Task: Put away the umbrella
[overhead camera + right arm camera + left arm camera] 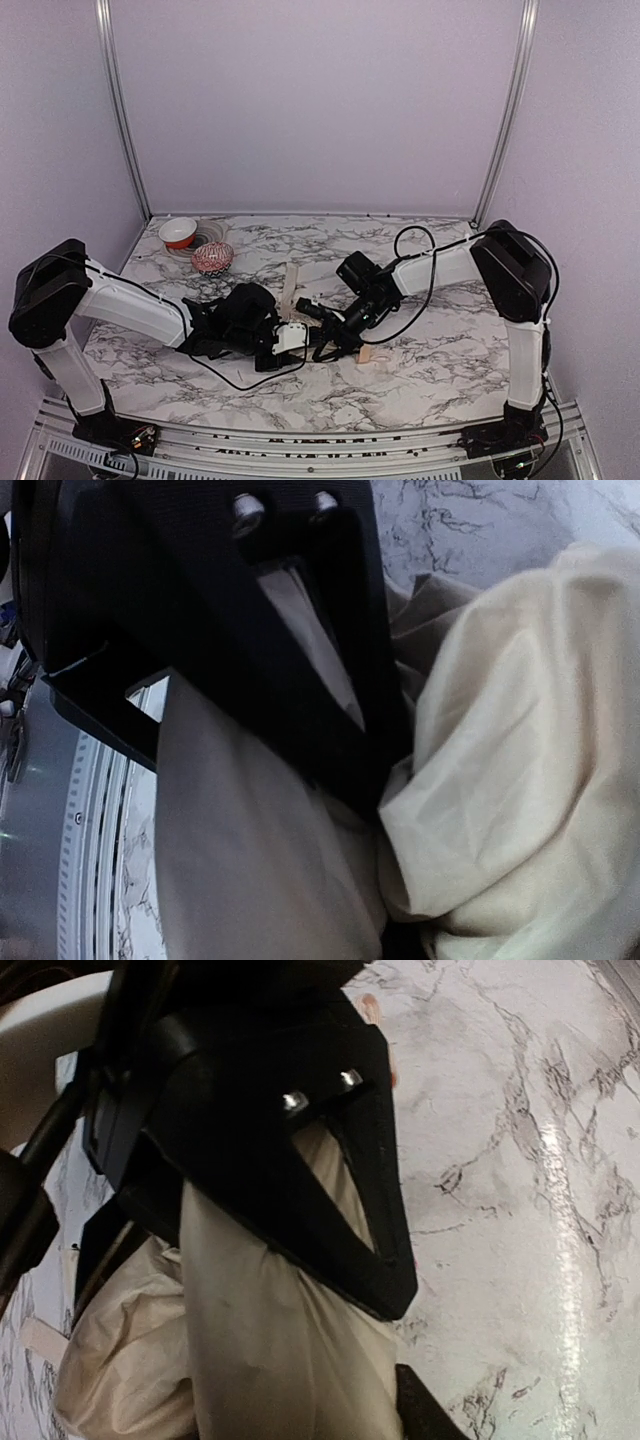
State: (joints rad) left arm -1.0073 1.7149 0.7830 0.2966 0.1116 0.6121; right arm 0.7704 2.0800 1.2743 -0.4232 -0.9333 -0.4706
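Note:
The umbrella (pixel 260 1360) is a bunch of cream fabric lying on the marble table (pixel 440 360) where both arms meet. From above, only a small pale patch of the umbrella (pixel 292 338) shows between the black wrists. My left gripper (pixel 400 1345) is closed on a fold of the fabric, which fills the gap between its upper black finger (pixel 385 1260) and the lower one. My right gripper (pixel 370 880) pinches another fold, with more of the umbrella (pixel 520 780) bulging to its right. The shaft and handle are hidden.
At the back left stand a white and orange bowl (pixel 178 232) and a red patterned bowl (pixel 212 258). A light wooden strip (pixel 290 283) lies just behind the grippers, and a small tan piece (pixel 365 355) in front of the right one. Black cables trail on the table.

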